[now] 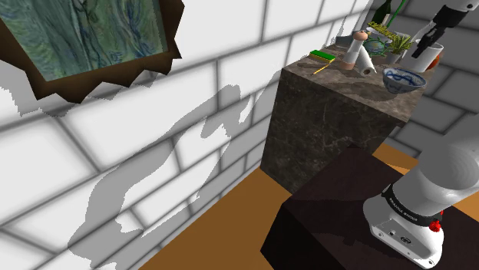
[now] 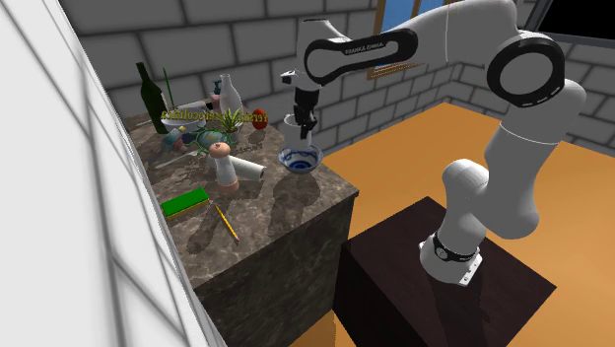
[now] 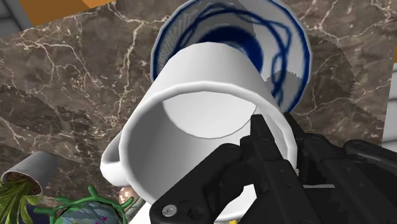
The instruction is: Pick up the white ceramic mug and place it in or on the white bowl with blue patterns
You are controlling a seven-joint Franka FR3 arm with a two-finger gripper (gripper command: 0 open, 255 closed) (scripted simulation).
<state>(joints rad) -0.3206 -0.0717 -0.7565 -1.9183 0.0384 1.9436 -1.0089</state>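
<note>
And the plain white mug (image 3: 203,121) is up off the counter, pinched by its wall: one black finger sits inside the cup and the other outside, so the all-black two-finger gripper (image 3: 277,137) is clamped firmly on the rim. Just past the mug's mouth lies the white bowl with blue patterns (image 3: 289,35), and the two are apart, with air between them. In the upper right of the shoulder view the mug (image 1: 434,55) hangs under the gripper (image 1: 424,42), above the bowl (image 1: 403,80) and a touch to its right. In the upper middle of the second exterior view the mug (image 2: 295,121) and gripper (image 2: 305,126) line up almost straight over the bowl (image 2: 300,158). The bowl rests near the corner of a dark brown marbled stone counter (image 2: 266,212). Further left in that frame stand a red-capped pale grinder (image 2: 227,163), a flat green block (image 2: 185,204), a yellow pencil (image 2: 227,224) and a dark green bottle (image 2: 150,94). By my reading the pickup is done and the carry is nearly finished. What's left is to come down into the bowl and let go.
</note>
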